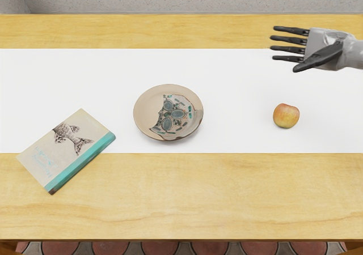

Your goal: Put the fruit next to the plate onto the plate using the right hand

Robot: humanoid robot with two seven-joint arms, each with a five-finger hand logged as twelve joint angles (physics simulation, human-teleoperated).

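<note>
the small round red-yellow apple [286, 115] sits on the white runner, well right of the patterned ceramic plate [168, 113]. the grey right hand [300, 50] hovers beyond it, fingers spread, empty. reaching step: it likely must descend over the apple

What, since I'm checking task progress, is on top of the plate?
Nothing lies on the plate; only its painted pattern shows. The apple sits apart on the white runner. The surface beneath the plate is covered.

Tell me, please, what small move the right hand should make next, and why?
Probably bring the open right hand toward the round red-yellow apple: it holds nothing, and the fruit lies untouched right of the patterned ceramic plate.
</note>
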